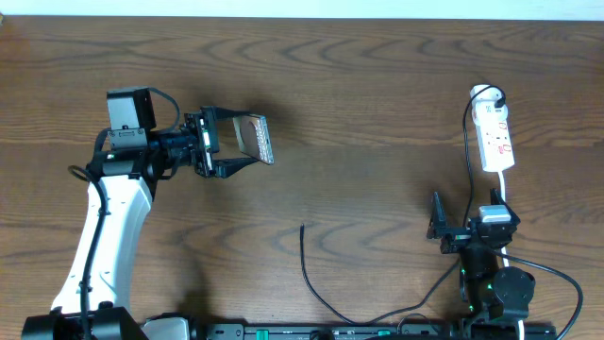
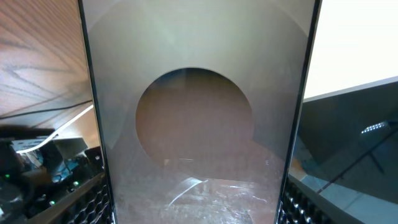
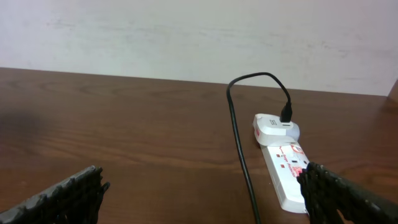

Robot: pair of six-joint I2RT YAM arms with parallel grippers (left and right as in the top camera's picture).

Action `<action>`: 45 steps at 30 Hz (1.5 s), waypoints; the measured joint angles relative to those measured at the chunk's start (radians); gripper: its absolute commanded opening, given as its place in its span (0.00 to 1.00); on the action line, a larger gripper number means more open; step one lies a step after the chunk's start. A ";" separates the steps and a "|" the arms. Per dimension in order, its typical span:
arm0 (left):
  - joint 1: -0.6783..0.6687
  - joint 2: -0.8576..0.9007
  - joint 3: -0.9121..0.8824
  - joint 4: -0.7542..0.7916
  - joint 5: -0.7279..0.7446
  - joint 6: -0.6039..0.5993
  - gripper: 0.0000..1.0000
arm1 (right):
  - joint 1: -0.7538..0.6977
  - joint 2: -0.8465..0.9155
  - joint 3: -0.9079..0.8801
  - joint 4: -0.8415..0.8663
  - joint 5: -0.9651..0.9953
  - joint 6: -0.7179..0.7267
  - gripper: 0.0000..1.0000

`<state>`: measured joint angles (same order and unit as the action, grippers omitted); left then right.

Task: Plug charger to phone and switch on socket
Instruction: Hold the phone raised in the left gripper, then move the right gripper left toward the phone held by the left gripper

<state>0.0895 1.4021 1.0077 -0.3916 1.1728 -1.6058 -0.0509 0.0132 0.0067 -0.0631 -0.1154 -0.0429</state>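
My left gripper (image 1: 243, 140) is shut on the phone (image 1: 257, 138) and holds it on edge above the table's left half. In the left wrist view the phone's glossy grey face (image 2: 196, 93) fills the frame between the fingers (image 2: 96, 199). The white socket (image 1: 495, 134) lies at the far right, with a white adapter and a black plug at its far end. The charger cable's free tip (image 1: 302, 228) lies on the wood at centre front. My right gripper (image 1: 467, 215) stands open just in front of the socket (image 3: 287, 177), its fingers (image 3: 68, 196) wide apart, holding nothing.
The charger's black cable (image 3: 239, 149) runs from the adapter down along the socket's left side, between my right fingers. From the free tip it trails along the front edge (image 1: 326, 307). A pale wall stands behind the table.
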 measured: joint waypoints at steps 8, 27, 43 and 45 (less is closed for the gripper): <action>0.000 0.000 0.000 -0.051 -0.069 0.084 0.08 | 0.000 0.000 0.000 0.000 0.000 0.000 0.99; 0.000 0.000 0.000 -0.439 -0.548 0.218 0.08 | 0.000 0.000 0.000 0.001 0.000 0.000 0.99; -0.039 0.000 0.000 -0.443 -0.582 0.249 0.07 | 0.000 0.000 0.000 0.114 -0.132 0.086 0.99; -0.039 0.000 0.000 -0.443 -0.582 0.249 0.07 | 0.000 0.002 0.003 0.111 -0.176 0.099 0.99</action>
<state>0.0502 1.4021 1.0080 -0.8341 0.5911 -1.3563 -0.0509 0.0147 0.0097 0.0483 -0.2913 0.0563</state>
